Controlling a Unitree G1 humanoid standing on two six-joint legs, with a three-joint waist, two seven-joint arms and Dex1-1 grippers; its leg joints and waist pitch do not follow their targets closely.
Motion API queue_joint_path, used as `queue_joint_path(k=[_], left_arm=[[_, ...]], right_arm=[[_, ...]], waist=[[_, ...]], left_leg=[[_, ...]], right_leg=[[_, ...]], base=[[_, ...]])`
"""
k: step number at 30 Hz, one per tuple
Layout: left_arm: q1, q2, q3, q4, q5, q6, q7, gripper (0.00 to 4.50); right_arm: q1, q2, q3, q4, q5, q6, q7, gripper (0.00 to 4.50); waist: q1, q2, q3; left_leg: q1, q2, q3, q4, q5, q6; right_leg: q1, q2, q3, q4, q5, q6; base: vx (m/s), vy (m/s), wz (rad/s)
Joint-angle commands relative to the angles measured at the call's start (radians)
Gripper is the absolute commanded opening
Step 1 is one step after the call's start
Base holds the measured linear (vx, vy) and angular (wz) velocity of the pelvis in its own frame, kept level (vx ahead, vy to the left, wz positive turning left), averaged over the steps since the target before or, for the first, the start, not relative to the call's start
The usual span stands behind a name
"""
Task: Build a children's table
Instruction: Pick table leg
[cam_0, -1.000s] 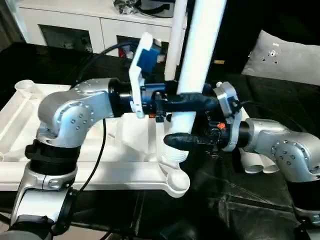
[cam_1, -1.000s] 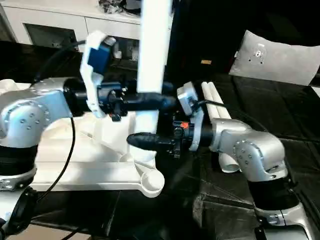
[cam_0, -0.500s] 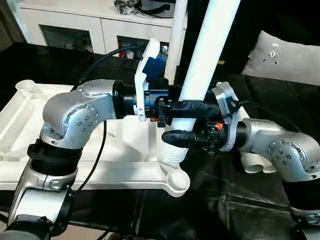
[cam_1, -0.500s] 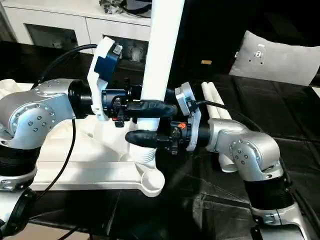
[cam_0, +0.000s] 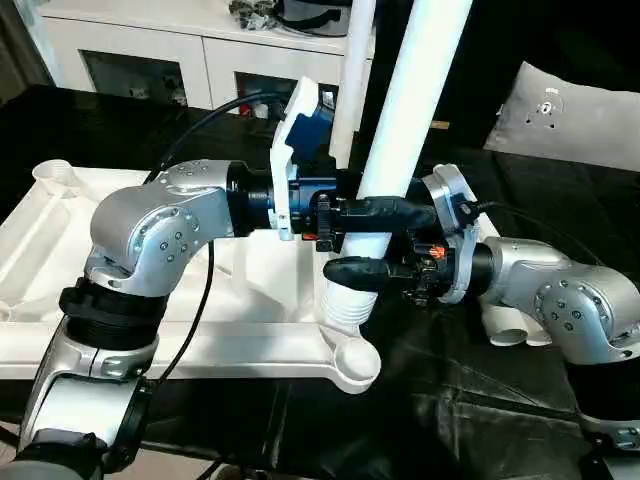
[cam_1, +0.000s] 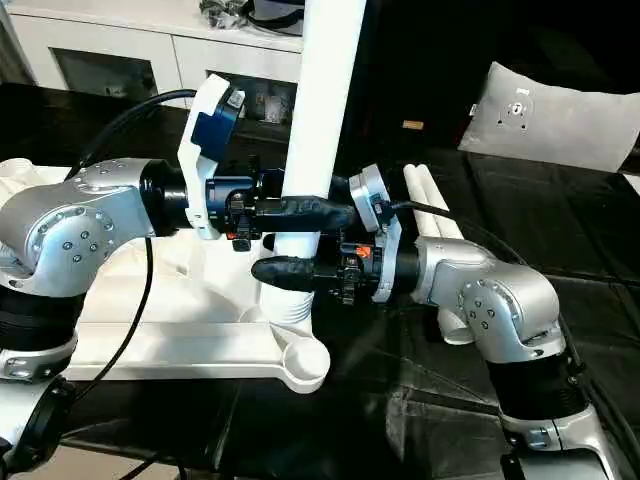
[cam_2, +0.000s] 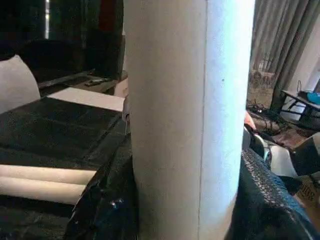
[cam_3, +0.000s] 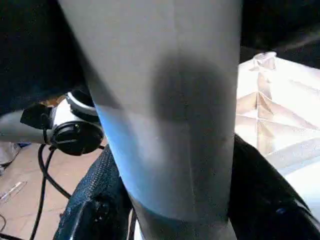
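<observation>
The white table top lies underside up on the black cloth, with a round corner socket at its near corner. One white leg stands nearly upright, leaning a little to the right. Its ribbed lower end is at the top's near edge, just behind that socket. My left gripper reaches in from the left and is shut on this leg. My right gripper comes from the right a little lower, its black fingers pressed against both sides of the leg.
A second leg stands upright behind the held one. Two more legs lie on the black cloth behind my right arm. A white cabinet with glass doors is at the back, a grey-white pillow at the right.
My right gripper's fingers have closed in from wide open onto the leg. The leg's upper part has leaned a little to the right, and my left forearm has turned slightly.
</observation>
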Motion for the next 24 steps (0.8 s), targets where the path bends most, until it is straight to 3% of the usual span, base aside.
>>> queue_joint_path(k=[1,5,6,8,11,12,14,17,20,22,23,24], left_arm=[[0.001,0.008,-0.008,-0.072,-0.041,0.019,-0.039,2.46],[0.013,0.008,-0.012,-0.092,-0.059,0.046,-0.034,2.66],[0.016,0.005,-0.011,-0.094,-0.059,0.042,-0.032,2.97],[0.018,-0.007,0.002,-0.095,-0.078,0.049,-0.023,2.97],[0.028,-0.045,0.047,-0.109,-0.168,0.101,0.002,3.27],[0.036,-0.059,0.059,-0.118,-0.203,0.116,0.011,3.47],[0.042,-0.071,0.067,-0.125,-0.228,0.128,0.019,3.52],[0.072,-0.152,0.112,-0.134,-0.337,0.133,0.078,3.86],[0.086,-0.219,0.138,-0.125,-0.381,0.118,0.137,4.21],[0.093,-0.248,0.118,-0.125,-0.336,0.102,0.164,4.39],[0.100,-0.265,0.076,-0.128,-0.254,0.093,0.191,4.39],[0.101,-0.264,0.072,-0.129,-0.248,0.091,0.190,4.45]], right_arm=[[0.002,0.001,-0.009,0.009,0.005,0.008,-0.010,2.09],[0.004,0.009,-0.010,0.017,-0.001,0.016,-0.030,2.04],[0.007,0.013,-0.012,0.016,0.001,0.018,-0.037,1.99],[0.015,0.017,-0.012,0.012,0.001,0.018,-0.042,1.99],[0.037,0.032,-0.017,0.003,0.008,0.018,-0.058,1.97],[0.045,0.040,-0.023,0.001,0.015,0.019,-0.067,1.96],[0.051,0.047,-0.028,0.001,0.021,0.022,-0.074,1.96],[0.079,0.072,-0.038,-0.005,0.030,0.025,-0.101,1.96],[0.100,0.091,-0.037,-0.011,0.029,0.024,-0.125,1.96],[0.113,0.107,-0.032,-0.014,0.018,0.012,-0.146,1.96],[0.124,0.125,-0.023,-0.017,-0.006,-0.015,-0.173,1.96],[0.124,0.126,-0.022,-0.016,-0.008,-0.016,-0.176,1.96]], waist=[[0.001,0.014,-0.070],[0.000,0.015,-0.068],[0.000,0.015,-0.068],[0.001,0.016,-0.069],[0.003,0.014,-0.069],[0.006,0.027,-0.072],[0.003,0.017,-0.071],[0.005,0.021,-0.069],[0.006,0.022,-0.069],[0.005,0.023,-0.068],[0.004,0.023,-0.067],[0.004,0.022,-0.065]], left_leg=[[0.026,0.051,-0.011,-0.064,-0.104,-0.034],[0.027,0.051,-0.011,-0.066,-0.111,-0.038],[0.027,0.051,-0.011,-0.066,-0.114,-0.040],[0.028,0.051,-0.010,-0.066,-0.119,-0.044],[0.025,0.051,-0.010,-0.066,-0.112,-0.045],[0.026,0.050,-0.013,-0.064,-0.113,-0.047],[0.025,0.048,-0.010,-0.065,-0.120,-0.044],[0.021,0.048,-0.010,-0.063,-0.111,-0.037],[0.023,0.050,-0.011,-0.064,-0.127,-0.036],[0.022,0.051,-0.013,-0.066,-0.127,-0.037],[0.024,0.051,-0.012,-0.067,-0.139,-0.040],[0.025,0.054,-0.012,-0.069,-0.151,-0.045]], right_leg=[[0.033,-0.082,0.041,-0.066,0.087,-0.250],[0.032,-0.081,0.041,-0.068,0.075,-0.247],[0.032,-0.082,0.041,-0.068,0.072,-0.248],[0.031,-0.082,0.041,-0.068,0.070,-0.249],[0.032,-0.082,0.041,-0.066,0.090,-0.255],[0.032,-0.083,0.040,-0.063,0.096,-0.255],[0.034,-0.082,0.041,-0.066,0.100,-0.259],[0.036,-0.084,0.041,-0.067,0.101,-0.261],[0.035,-0.082,0.041,-0.070,0.090,-0.261],[0.036,-0.083,0.041,-0.072,0.081,-0.252],[0.034,-0.083,0.042,-0.075,0.064,-0.245],[0.032,-0.084,0.043,-0.080,0.037,-0.233]], base=[[0.000,0.000,0.00],[0.000,0.000,0.00],[0.000,0.000,0.00],[0.000,0.000,0.00],[0.000,0.000,0.00],[0.000,0.000,0.00],[0.000,0.000,0.00],[0.000,0.000,0.00],[0.000,0.000,0.00],[0.000,0.000,0.00],[0.000,0.000,0.00],[0.000,0.000,0.00]])
